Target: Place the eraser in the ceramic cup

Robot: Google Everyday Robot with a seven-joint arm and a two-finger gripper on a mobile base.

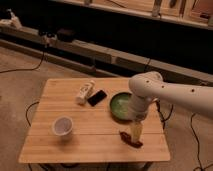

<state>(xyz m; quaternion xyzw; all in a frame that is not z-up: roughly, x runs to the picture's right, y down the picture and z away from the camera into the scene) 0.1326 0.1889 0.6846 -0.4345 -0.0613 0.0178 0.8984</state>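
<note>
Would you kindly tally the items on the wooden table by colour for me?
White: 2, the ceramic cup and the bottle
Black: 1, the eraser
Green: 1, the bowl
Dark brown: 1, the oblong piece
Total: 5
The end effector is well above the table.

The eraser (pixel 97 97), a flat black slab, lies aslant just left of the green bowl (pixel 112 104), the small white ceramic cup (pixel 62 126) stands upright well to the bowl's front-left, and the gripper (pixel 135 131) hangs just in front of the bowl.
</note>
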